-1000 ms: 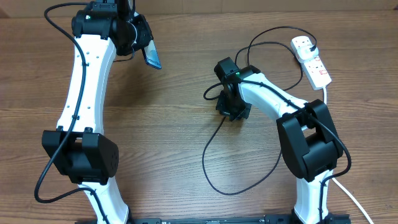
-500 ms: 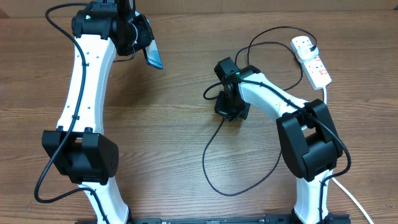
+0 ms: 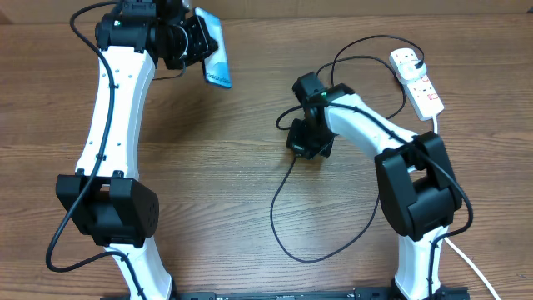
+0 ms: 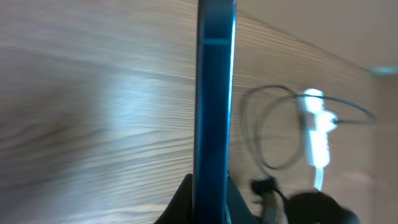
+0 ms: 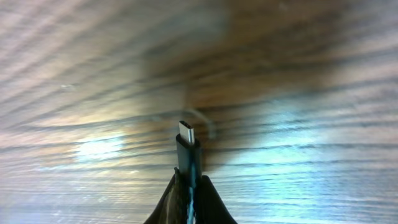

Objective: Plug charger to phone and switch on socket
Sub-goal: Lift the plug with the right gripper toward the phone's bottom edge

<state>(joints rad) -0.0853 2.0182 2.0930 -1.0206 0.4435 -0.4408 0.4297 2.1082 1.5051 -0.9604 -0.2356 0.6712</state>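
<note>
The phone (image 3: 216, 55) hangs above the table's far left, tilted, its blue screen partly facing up, with my left gripper (image 3: 200, 46) shut on it. In the left wrist view the phone (image 4: 214, 93) stands edge-on between the jaws of the left gripper (image 4: 213, 186). My right gripper (image 3: 306, 147) is low over the table's middle, shut on the charger (image 3: 272, 212) near its end. The small connector tip (image 5: 187, 132) sticks out beyond the right gripper (image 5: 189, 182). The white socket (image 3: 417, 80) lies at the far right with the black plug (image 3: 420, 67) in it.
The black cable runs in loops from the socket (image 4: 317, 140) to the table's middle and in a wide loop toward the front edge (image 3: 316, 258). A thick white lead (image 3: 470, 267) runs off at the front right corner. Both arm bases stand at the front.
The left gripper has turned and shifted the phone to the right, so more of the screen shows from above. The right gripper has closed on the cable.
</note>
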